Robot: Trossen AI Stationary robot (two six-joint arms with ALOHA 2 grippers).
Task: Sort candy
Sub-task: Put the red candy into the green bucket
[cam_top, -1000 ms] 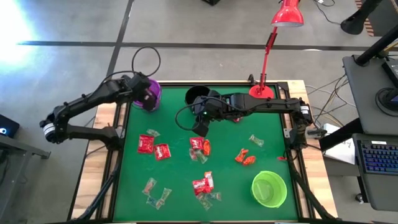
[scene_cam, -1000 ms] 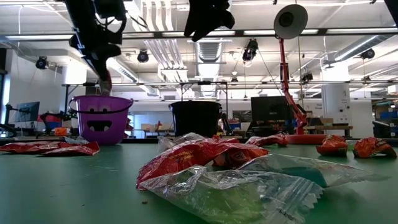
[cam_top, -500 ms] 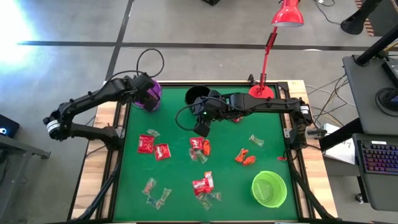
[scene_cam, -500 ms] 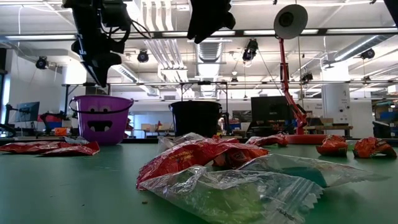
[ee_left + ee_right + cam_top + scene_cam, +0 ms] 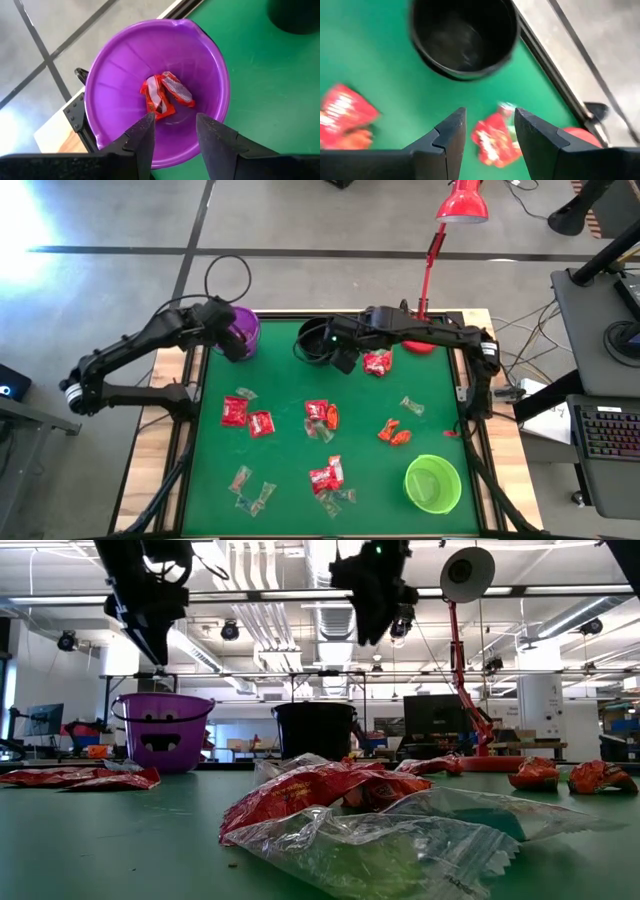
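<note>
Left gripper released above purple bowl; right gripper released, empty, near black bowl.
Next, lower squarely over the red candy at the black bowl's 4 o'clock.

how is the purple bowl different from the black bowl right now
The purple bowl holds two red-wrapped candies, while the black bowl shows none in the right wrist view. The purple bowl has a dark face printed on its side; the black bowl is plain. The left gripper hangs open over the purple bowl; the right gripper, also open, is beside the black one. Both stand upright on the green mat.
</note>
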